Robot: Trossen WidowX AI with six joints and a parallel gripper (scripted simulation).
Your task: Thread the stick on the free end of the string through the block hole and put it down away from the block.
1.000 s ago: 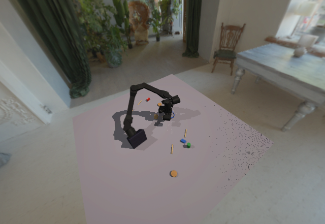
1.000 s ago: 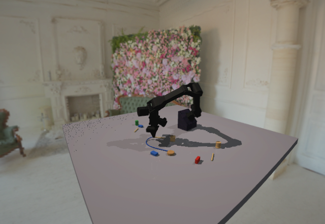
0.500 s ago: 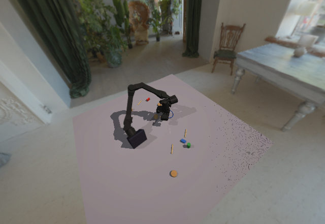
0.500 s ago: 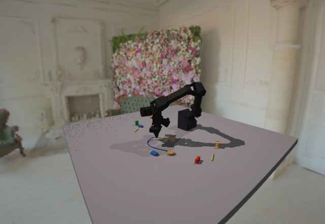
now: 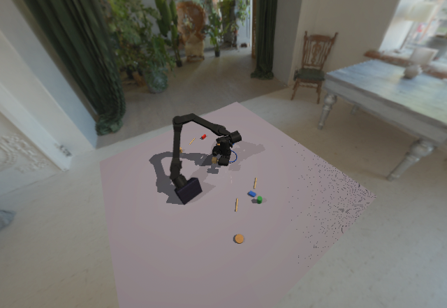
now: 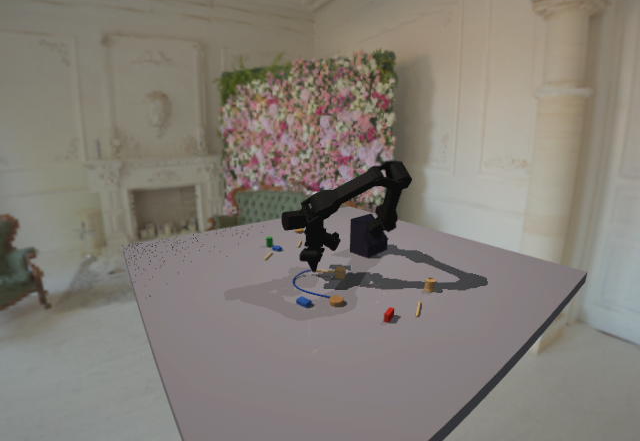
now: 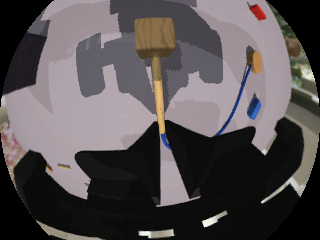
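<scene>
My gripper [image 5: 223, 160] [image 6: 313, 268] [image 7: 161, 124] is shut on the string end of the wooden stick [image 6: 324, 271] [image 7: 159, 100], low over the table. The stick points away from the fingers at the wooden block [image 5: 214, 160] [image 6: 339, 273] [image 7: 155, 37]. Its darker far tip meets the near face of the block in the wrist view; whether it is inside the hole cannot be seen. The block stands on the table. The blue string [image 5: 237, 156] [image 6: 294, 283] [image 7: 236, 111] curves from the fingers to the round wooden button [image 6: 336, 300] [image 7: 257, 62].
A blue block [image 6: 303, 302] [image 7: 254, 108] lies near the button. A red block [image 5: 204, 136] [image 6: 388, 314], a loose stick [image 5: 192, 141] [image 6: 418, 308] and a wooden cylinder [image 6: 430, 284] lie farther off. A green cylinder [image 5: 259, 199], another blue block [image 5: 252, 193] and a wooden disc [image 5: 239, 238] lie elsewhere.
</scene>
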